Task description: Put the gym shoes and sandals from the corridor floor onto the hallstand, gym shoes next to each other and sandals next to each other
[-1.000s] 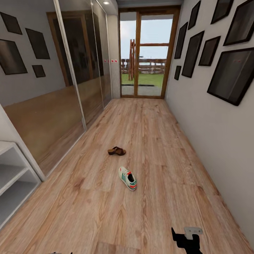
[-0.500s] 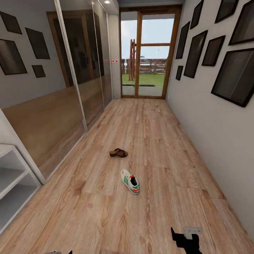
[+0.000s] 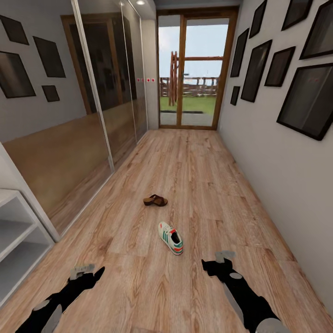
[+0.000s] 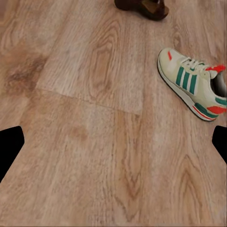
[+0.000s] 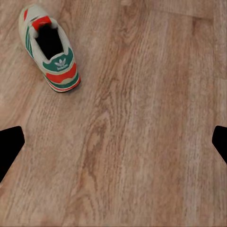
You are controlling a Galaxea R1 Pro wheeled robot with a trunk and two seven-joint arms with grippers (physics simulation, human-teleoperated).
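The long corridor floor (image 3: pixel 194 185) of brown wood planks runs up to a glass door (image 3: pixel 194 69) at the far end. On the left wall stand tall mirror doors (image 3: pixel 92 92), and dark picture frames (image 3: pixel 305 99) hang on the right wall. At the near left, a pale shelf unit (image 3: pixel 14 231) is cut off by the edge, so I cannot tell if it is the shoe rack; the shelves I can see have nothing on them.

Both black arms reach out low over the floor. The left gripper (image 3: pixel 82 269) and the right gripper (image 3: pixel 224 255) hold nothing and touch nothing. In each wrist view the dark fingers (image 4: pixel 9 146) (image 5: pixel 9 144) sit far apart at the two sides, spread wide.

One gym shoe (image 3: pixel 170 237) lies on the floor between the arms, a bit ahead of them. One brown sandal (image 3: pixel 155 200) lies farther on, apart from the shoe; the left wrist view cuts off part of it.
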